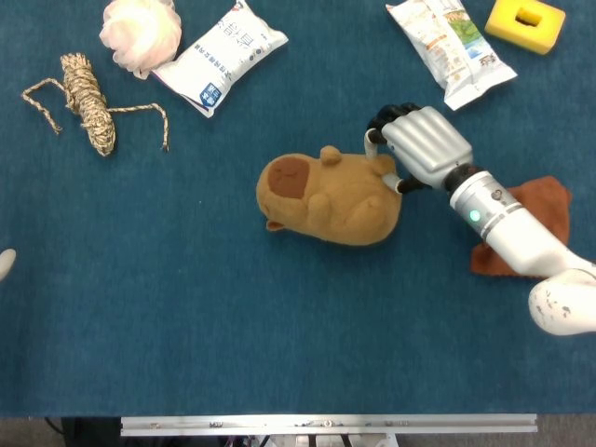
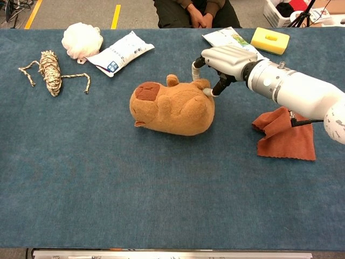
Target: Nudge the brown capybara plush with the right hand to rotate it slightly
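Right hand [image 1: 421, 149] at plush [image 1: 328, 198] rump, fingers curled, tips touching fur, no grip | long axis running left from fingers | left hand far off, fingers unreadable

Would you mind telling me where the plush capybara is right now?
The plush capybara lies on its side near the middle of the blue table in both views, head toward the rope bundle, with the right hand touching its rear and the red cloth beyond.
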Controlling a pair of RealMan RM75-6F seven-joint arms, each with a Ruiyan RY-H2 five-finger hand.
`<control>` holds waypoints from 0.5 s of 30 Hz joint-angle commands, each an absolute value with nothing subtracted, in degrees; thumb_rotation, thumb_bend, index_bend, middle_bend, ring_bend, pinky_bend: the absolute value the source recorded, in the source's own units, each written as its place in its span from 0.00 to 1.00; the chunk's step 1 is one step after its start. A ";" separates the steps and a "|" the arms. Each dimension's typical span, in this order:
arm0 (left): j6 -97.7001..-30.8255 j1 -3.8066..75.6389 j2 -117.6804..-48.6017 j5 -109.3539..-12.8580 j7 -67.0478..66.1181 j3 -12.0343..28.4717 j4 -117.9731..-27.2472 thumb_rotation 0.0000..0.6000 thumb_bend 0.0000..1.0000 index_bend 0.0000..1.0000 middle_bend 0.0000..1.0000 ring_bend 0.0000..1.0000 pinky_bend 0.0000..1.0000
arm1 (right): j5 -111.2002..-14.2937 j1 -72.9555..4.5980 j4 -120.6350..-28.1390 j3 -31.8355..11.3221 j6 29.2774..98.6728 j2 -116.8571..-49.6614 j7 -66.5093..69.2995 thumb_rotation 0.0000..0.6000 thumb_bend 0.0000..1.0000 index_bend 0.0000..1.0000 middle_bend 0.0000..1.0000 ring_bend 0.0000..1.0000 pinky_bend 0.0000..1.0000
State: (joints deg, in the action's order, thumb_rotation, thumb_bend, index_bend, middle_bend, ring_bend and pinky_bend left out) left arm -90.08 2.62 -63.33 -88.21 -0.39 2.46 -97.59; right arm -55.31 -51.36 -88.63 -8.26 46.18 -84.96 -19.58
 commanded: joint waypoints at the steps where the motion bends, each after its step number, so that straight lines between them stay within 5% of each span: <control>1: -89.97 2.70 -63.34 -88.32 -0.45 2.46 -97.60 1.00 0.17 0.31 0.23 0.13 0.14 | -55.65 -51.23 -88.92 -8.14 46.48 -84.86 -19.52 1.00 0.41 0.70 0.39 0.22 0.24; 4: -90.03 2.74 -63.32 -88.49 -0.37 2.49 -97.68 1.00 0.17 0.31 0.23 0.13 0.14 | -56.64 -50.91 -89.49 -8.04 46.62 -84.17 -18.78 1.00 0.38 0.63 0.38 0.22 0.24; 10: -89.93 2.80 -63.34 -88.81 -0.63 2.36 -97.91 1.00 0.17 0.31 0.23 0.13 0.14 | -57.49 -50.62 -90.63 -7.79 46.26 -82.34 -18.10 1.00 0.38 0.25 0.35 0.23 0.24; 15: -89.95 2.82 -63.38 -88.88 -0.82 2.39 -98.07 1.00 0.17 0.31 0.23 0.13 0.14 | -57.71 -50.42 -91.04 -7.62 46.51 -81.87 -18.08 1.00 0.38 0.19 0.35 0.23 0.24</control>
